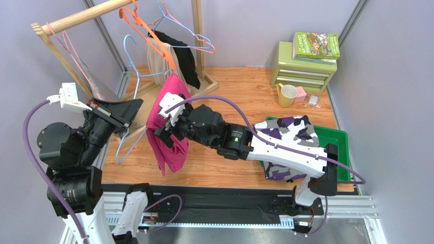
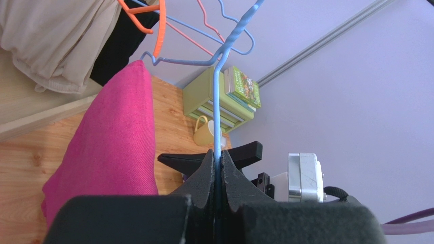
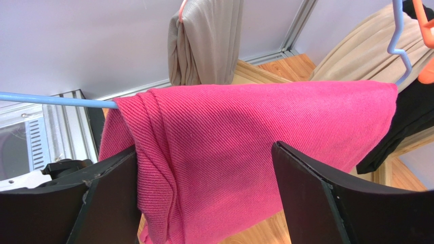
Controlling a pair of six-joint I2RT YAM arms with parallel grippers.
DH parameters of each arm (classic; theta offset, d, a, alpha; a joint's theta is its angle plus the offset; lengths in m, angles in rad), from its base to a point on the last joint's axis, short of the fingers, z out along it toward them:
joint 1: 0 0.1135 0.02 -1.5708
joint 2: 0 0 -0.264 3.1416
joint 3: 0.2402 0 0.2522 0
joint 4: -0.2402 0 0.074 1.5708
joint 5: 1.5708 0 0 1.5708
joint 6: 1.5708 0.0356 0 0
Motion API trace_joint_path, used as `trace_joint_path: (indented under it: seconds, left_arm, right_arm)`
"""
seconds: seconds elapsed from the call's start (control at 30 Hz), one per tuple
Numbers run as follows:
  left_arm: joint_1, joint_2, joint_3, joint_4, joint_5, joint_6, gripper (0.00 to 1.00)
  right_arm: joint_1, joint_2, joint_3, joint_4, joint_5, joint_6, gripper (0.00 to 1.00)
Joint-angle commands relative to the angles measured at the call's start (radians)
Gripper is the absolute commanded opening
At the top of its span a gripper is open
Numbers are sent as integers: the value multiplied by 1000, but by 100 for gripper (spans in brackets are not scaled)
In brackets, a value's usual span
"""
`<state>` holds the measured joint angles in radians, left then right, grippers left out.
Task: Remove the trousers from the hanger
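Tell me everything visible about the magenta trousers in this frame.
The magenta trousers, plain cloth with a fine ribbed weave, hang folded over the bar of the blue hanger, both halves drooping down, one edge bunched in folds. The open right gripper straddles them just below the bar; whether it touches them is unclear.

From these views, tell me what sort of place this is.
Probably a robot test cell staged as a wardrobe corner: bare panel walls, a wooden clothes rack, and magenta pink trousers draped over a blue hanger.
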<state>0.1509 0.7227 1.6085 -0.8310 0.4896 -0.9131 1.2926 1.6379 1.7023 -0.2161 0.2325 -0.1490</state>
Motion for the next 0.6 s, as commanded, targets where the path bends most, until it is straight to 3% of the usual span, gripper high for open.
trace_joint_path:
  seconds: [0.0,0.57]
  left_arm:
    - [-7,-11,56,198,10,-7,0]
    - [-43,4,77,199,7,10,0]
  right_arm:
    - [-44,-32,2,6,-41,26,89]
    - [-96,25,77,-88,-208,55,90]
